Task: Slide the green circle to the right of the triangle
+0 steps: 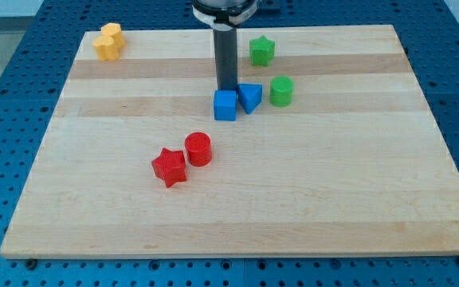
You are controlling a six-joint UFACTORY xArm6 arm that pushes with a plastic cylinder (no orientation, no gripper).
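Observation:
The green circle [281,91] is a short green cylinder standing just right of the blue triangle [250,97], with a small gap between them. A blue cube [225,104] touches the triangle's left side. My tip [227,88] is at the end of the dark rod, right behind the blue cube and next to the triangle's upper left corner. It is well left of the green circle and not touching it.
A green star [261,50] lies toward the view's top, above the green circle. A red cylinder [198,148] and red star [169,167] sit left of centre. A yellow block [108,41] is at the top-left corner of the wooden board [373,191].

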